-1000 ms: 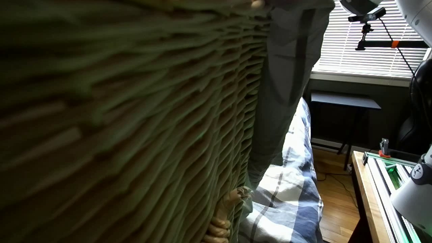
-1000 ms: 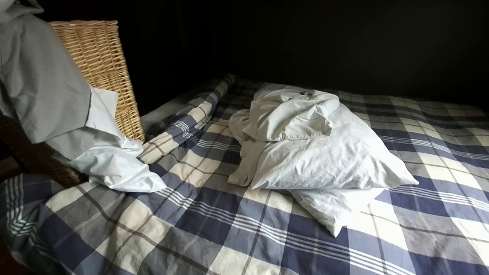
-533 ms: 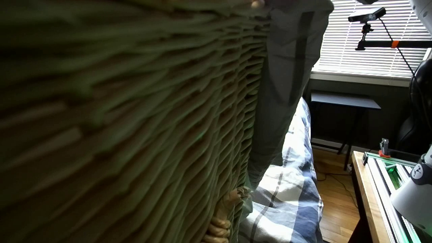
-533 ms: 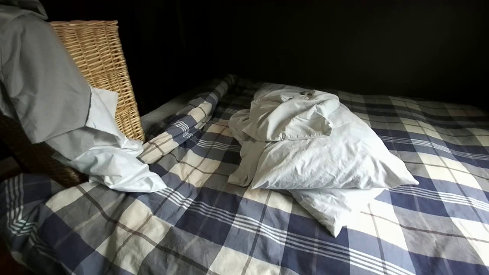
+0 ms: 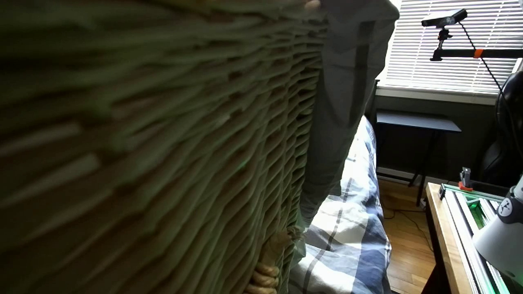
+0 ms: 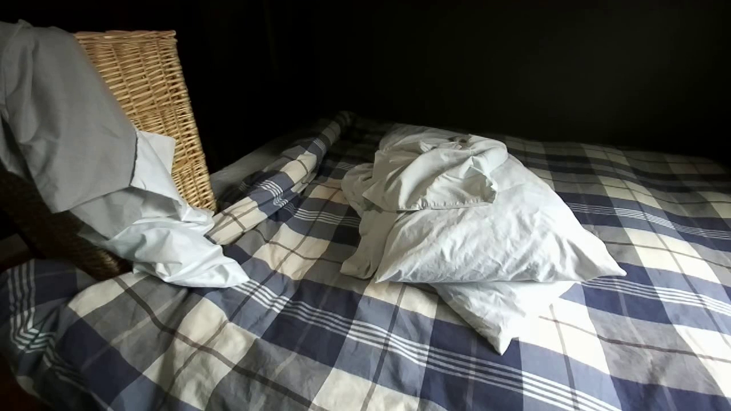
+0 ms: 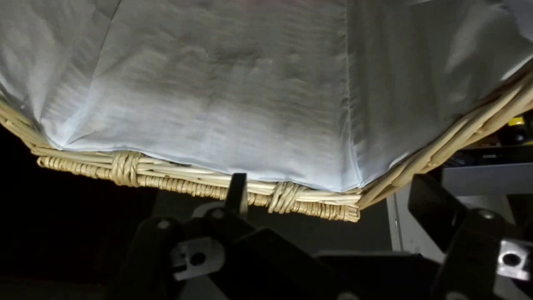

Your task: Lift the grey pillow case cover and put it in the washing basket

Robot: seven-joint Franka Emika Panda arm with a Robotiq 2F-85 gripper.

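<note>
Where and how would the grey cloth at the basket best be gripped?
On the grey cloth, probably the top fold, from above: in an exterior view it is the highest visible part, with the rest sloping down past the basket.

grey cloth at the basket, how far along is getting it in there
Done: the grey cloth, likely the one meant, looks lifted to the basket, draping its outside in an exterior view.
In hand: nothing visible; the jaws stand apart in the wrist view.
Left: probably getting the hanging part inside; whether any is already in, I can't tell.
</note>
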